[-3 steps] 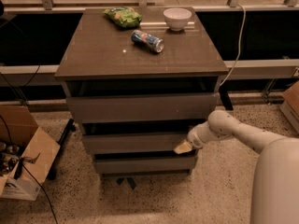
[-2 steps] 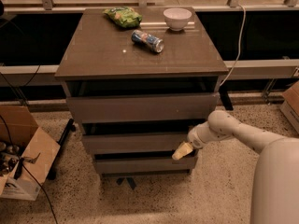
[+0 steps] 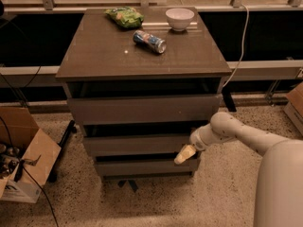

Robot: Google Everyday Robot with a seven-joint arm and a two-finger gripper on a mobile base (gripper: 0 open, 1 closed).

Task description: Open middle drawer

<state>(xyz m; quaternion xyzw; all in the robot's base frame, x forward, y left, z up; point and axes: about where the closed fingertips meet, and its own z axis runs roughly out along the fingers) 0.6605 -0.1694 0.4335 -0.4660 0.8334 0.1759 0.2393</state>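
High front view facing cabinet (jaws lower right).

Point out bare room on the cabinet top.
On the cabinet top, the front half ahead of the can is bare. The back is crowded: green bag, white bowl. The gripper is by the right end of the middle drawer.

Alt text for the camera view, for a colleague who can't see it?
The robot's pale pincer sits at the right end of the plain grey-brown middle drawer front, in a three-drawer cabinet. On its dark top lie a green bag, a blue can on its side and a white bowl.
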